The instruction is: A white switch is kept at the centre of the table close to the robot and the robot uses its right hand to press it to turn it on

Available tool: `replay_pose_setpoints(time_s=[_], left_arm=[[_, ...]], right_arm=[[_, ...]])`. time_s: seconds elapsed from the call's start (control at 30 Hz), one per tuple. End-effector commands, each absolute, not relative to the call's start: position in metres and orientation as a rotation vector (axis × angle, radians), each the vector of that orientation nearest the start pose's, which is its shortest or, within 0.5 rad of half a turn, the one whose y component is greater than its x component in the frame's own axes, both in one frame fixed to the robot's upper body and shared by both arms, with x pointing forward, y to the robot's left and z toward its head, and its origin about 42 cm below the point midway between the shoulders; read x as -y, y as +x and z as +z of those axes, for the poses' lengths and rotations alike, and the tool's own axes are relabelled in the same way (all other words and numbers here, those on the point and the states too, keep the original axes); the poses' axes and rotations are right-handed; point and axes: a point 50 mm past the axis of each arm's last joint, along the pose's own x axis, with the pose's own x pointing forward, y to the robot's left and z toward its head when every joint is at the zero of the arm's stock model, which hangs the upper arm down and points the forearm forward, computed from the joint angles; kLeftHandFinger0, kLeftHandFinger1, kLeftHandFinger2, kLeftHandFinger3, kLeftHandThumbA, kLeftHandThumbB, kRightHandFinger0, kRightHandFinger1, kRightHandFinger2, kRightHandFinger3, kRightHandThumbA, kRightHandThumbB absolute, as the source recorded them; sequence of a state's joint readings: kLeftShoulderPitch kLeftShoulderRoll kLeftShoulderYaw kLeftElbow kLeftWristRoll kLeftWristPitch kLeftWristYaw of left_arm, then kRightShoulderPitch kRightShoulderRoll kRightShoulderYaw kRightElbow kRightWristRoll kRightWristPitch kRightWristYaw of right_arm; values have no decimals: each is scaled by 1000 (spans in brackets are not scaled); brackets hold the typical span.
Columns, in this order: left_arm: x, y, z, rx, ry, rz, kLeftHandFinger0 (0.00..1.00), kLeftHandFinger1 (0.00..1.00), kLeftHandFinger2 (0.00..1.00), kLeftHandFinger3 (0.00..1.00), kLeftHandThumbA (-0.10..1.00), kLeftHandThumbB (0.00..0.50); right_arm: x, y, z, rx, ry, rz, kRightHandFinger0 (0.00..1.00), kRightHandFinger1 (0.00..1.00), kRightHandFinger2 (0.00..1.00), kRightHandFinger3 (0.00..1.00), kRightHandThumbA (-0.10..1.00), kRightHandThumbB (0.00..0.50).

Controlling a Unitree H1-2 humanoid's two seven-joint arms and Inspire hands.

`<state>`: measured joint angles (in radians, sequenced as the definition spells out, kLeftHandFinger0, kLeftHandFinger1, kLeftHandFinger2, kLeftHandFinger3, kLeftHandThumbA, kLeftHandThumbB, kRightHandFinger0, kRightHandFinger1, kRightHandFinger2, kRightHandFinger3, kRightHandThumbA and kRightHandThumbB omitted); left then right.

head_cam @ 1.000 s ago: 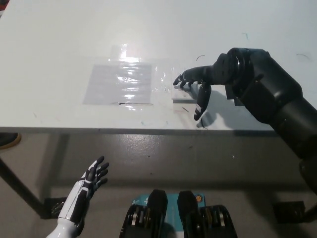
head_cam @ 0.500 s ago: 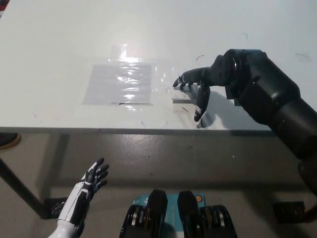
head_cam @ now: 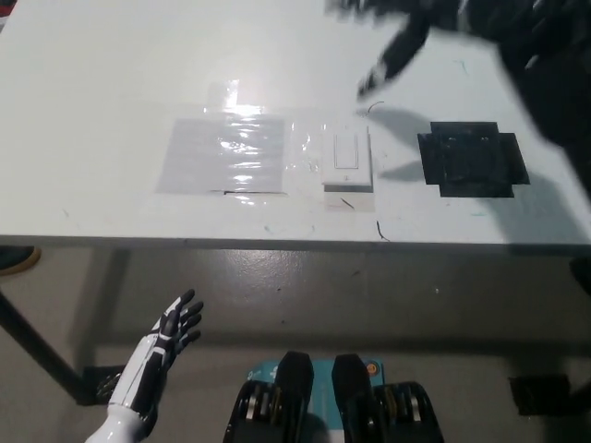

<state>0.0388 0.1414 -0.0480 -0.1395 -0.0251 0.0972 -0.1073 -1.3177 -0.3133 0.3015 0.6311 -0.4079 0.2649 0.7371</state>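
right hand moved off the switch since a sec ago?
Yes. The right hand has lifted away toward the table's far edge, blurred in motion; the white switch now lies uncovered. Left hand rests below the table.

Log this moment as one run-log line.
right: black right hand blurred above table's far side, off switch | switch: white rectangular wall switch uncovered | left: white left hand open below grey table edge
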Motion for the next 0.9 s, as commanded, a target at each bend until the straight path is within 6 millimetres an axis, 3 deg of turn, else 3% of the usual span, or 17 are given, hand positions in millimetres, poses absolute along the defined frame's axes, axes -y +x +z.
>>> replay_pose_setpoints(time_s=[0.0,0.1,0.23,0.4,0.47,0.5,0.6,0.63,0.67,0.73,0.83,0.87], left_arm=[[-238,283,135,54,121,-152,1000,1000,1000,1000,1000,2],[-240,288,141,75,120,-156,1000,1000,1000,1000,1000,0],[-239,292,143,78,112,-153,1000,1000,1000,1000,1000,0],[-238,293,142,83,112,-155,1000,1000,1000,1000,1000,0],[-236,295,142,79,105,-158,1000,1000,1000,1000,1000,3],[-236,295,143,79,106,-158,1000,1000,1000,1000,1000,4],[-236,295,143,85,107,-156,1000,1000,1000,1000,1000,1],[-235,297,144,86,110,-167,1000,1000,1000,1000,1000,0],[-235,297,144,86,113,-172,1000,1000,1000,1000,1000,9],[-236,297,144,86,114,-173,1000,1000,1000,1000,1000,7],[-235,294,140,82,101,-172,1000,1000,1000,1000,1000,17],[-235,294,140,81,99,-171,1000,1000,1000,1000,1000,17]], right_arm=[[182,507,572,435,-886,499,1000,1000,1000,1000,1000,268],[205,475,586,513,-801,503,1000,1000,1000,1000,1000,295],[234,427,589,627,-780,478,1000,1000,1000,1000,1000,288],[264,363,560,851,-604,432,1000,1000,1000,1000,1000,246],[276,327,534,950,-525,389,1000,1000,1000,1000,1000,266],[279,319,528,967,-506,386,1000,1000,1000,1000,1000,266],[284,275,481,1018,-404,354,1000,1000,1000,1000,1000,289],[286,260,463,1016,-368,349,1000,1000,1000,1000,1000,268],[286,251,450,1009,-338,352,1000,1000,1000,1000,1000,234],[282,234,416,991,-278,338,1000,1000,1000,1000,1000,216],[275,222,374,944,-206,290,1000,1000,1000,1000,1000,221],[273,220,369,935,-194,284,1000,1000,1000,1000,1000,221]])
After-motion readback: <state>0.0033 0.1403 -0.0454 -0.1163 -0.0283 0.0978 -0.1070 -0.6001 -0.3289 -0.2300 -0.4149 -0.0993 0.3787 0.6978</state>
